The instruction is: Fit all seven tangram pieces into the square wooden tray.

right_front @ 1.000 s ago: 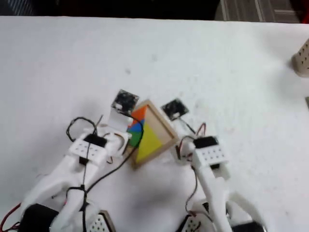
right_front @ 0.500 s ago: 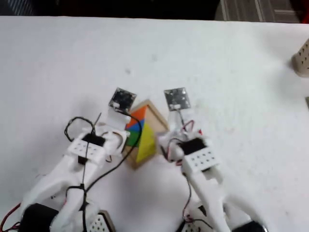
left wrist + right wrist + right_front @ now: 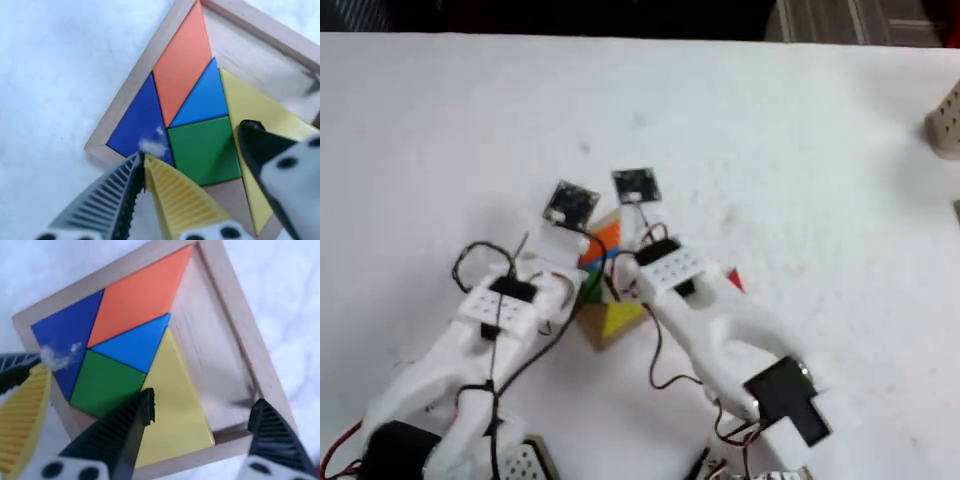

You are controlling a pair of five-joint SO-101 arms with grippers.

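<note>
Both arms leaned over the tray (image 3: 235,330). The left gripper (image 3: 142,165) was clenched at the blue triangle (image 3: 137,122); the right gripper (image 3: 202,407) was spread over the yellow triangle (image 3: 172,400). A red piece (image 3: 734,281) lay beside the right arm.

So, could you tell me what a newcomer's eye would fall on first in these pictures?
The wooden tray, midway on the table, with bright pieces packed into one side and a bare strip along the other. Both grippers hang over it: the left gripper shut by the dark blue piece, the right gripper open above the yellow piece. A red piece lies on the table beside the right arm.
</note>
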